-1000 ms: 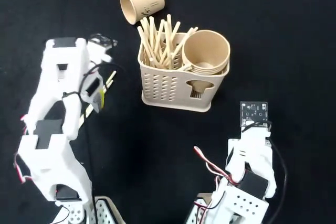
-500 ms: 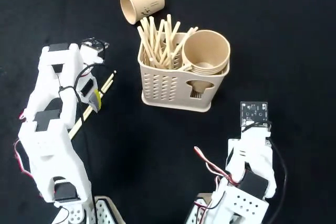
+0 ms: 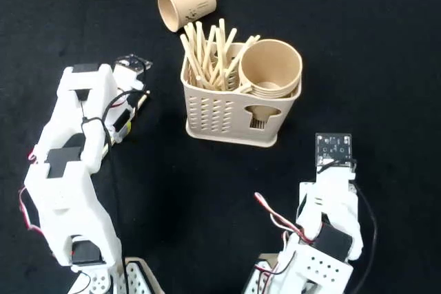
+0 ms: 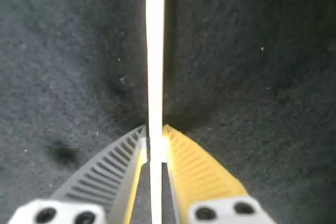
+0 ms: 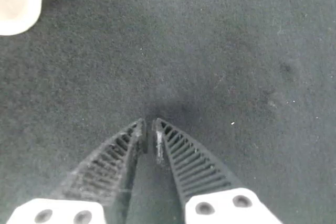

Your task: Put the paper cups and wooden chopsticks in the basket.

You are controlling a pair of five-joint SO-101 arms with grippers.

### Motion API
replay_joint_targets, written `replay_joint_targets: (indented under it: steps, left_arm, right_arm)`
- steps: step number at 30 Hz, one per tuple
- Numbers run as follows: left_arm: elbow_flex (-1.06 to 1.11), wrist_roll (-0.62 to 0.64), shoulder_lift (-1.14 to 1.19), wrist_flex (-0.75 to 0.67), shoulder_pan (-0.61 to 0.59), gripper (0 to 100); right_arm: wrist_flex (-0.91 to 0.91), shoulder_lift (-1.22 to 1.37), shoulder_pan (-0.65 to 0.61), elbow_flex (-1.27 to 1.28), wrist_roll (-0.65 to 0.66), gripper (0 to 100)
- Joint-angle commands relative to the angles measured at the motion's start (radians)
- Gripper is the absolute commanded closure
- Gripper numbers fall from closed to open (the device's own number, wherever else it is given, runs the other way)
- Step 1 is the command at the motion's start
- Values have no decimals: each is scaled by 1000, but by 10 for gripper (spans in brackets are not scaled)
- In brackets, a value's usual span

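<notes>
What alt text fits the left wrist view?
The left gripper is shut on a pair of wooden chopsticks, which run straight out from between its grey and yellow jaws. Behind them lies the black table cover.

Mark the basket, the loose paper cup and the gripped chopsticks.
basket point(image 3: 220, 111), high view, front wall.
paper cup point(image 3: 193, 5), high view, side wall.
chopsticks point(image 4: 155, 51), left wrist view, mid-shaft.
</notes>
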Motion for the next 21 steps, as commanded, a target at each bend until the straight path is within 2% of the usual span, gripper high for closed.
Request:
replay_joint_targets:
  steps: [1, 9, 21]
  left_arm:
    - [16, -2, -32, -55, 2, 972]
    - [150, 5, -373, -54, -4, 971]
    - [318, 210, -1037, -63, -13, 971]
  right_arm:
    - [-18, -58, -14, -4, 11, 963]
    - [-23, -58, -14, -2, 11, 963]
    - [-23, -58, -14, -2, 11, 963]
